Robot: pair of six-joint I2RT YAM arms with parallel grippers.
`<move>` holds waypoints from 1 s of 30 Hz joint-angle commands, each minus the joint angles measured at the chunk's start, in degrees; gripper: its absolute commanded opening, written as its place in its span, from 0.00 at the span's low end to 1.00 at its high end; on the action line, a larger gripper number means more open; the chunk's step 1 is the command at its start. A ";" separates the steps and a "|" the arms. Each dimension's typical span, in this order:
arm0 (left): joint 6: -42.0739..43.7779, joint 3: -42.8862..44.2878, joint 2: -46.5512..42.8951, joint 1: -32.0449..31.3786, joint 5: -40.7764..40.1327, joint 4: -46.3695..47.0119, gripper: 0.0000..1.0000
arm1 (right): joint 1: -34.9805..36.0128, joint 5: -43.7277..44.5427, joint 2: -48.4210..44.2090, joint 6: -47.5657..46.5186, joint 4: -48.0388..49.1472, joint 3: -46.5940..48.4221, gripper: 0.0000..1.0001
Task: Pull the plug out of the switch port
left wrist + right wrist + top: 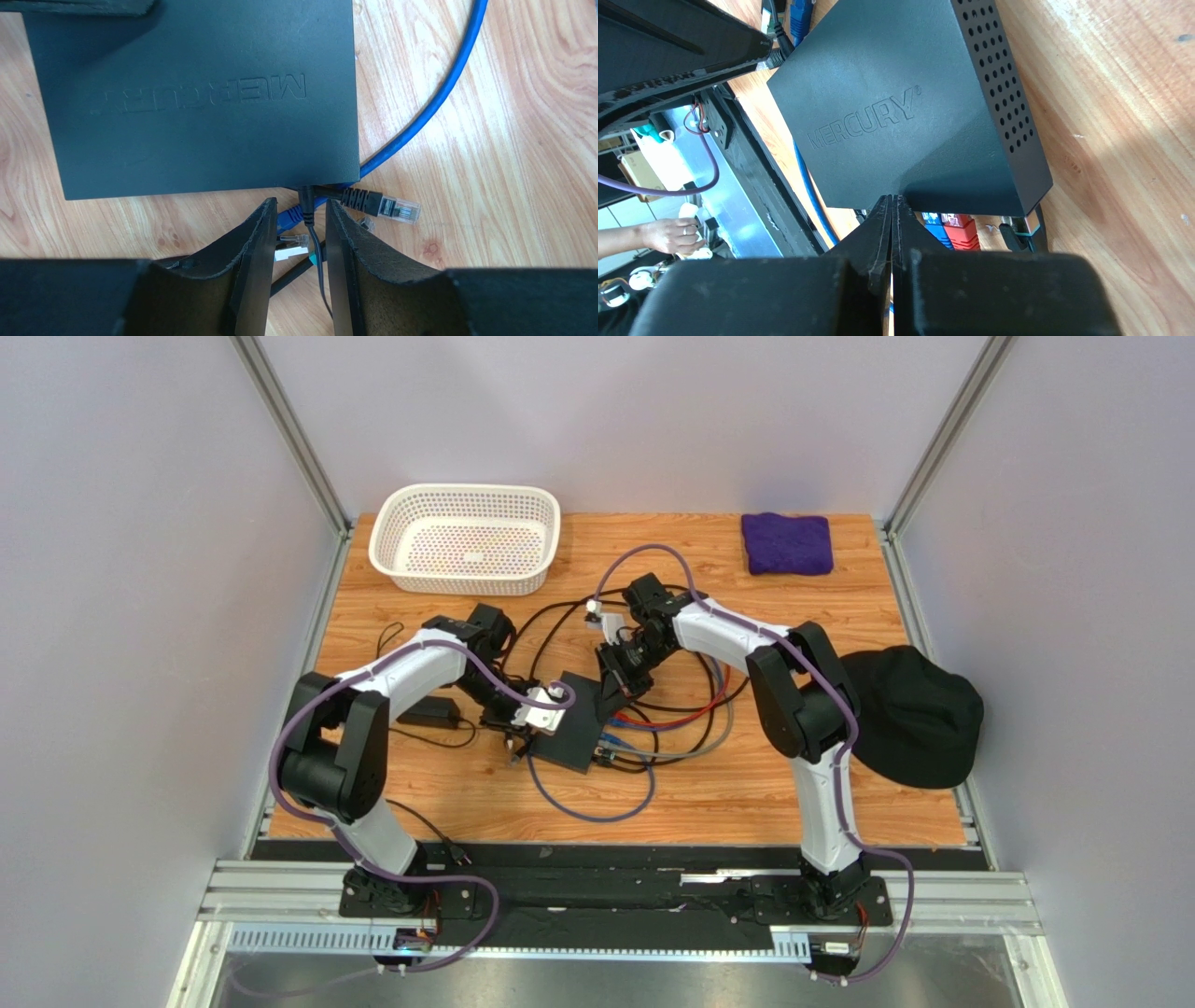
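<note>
Cord [311, 236] between left fingers [351, 245], plug [304, 193] in switch [196, 98]

High overhead; both wrist cameras close above switch [196, 98]

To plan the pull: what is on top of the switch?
Only the right end effector, shut, tips over the switch's top near one edge. Nothing else lies there. The spot under the tips is covered; contact cannot be confirmed.
</note>
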 commanded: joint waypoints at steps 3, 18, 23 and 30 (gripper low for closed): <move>-0.49 -0.30 1.50 -0.38 -0.76 3.00 0.41 | 0.90 5.10 3.05 0.72 1.28 3.84 0.00; -1.11 -0.65 1.68 -0.38 -3.66 3.09 0.43 | 1.43 12.30 1.83 4.58 1.81 1.83 0.00; -1.99 -0.39 2.03 -0.38 -3.57 3.80 0.43 | 2.13 13.18 1.21 4.85 1.72 1.30 0.00; -0.23 -0.74 1.94 -0.38 -4.63 3.45 0.44 | 3.10 16.35 1.47 4.59 1.46 1.30 0.00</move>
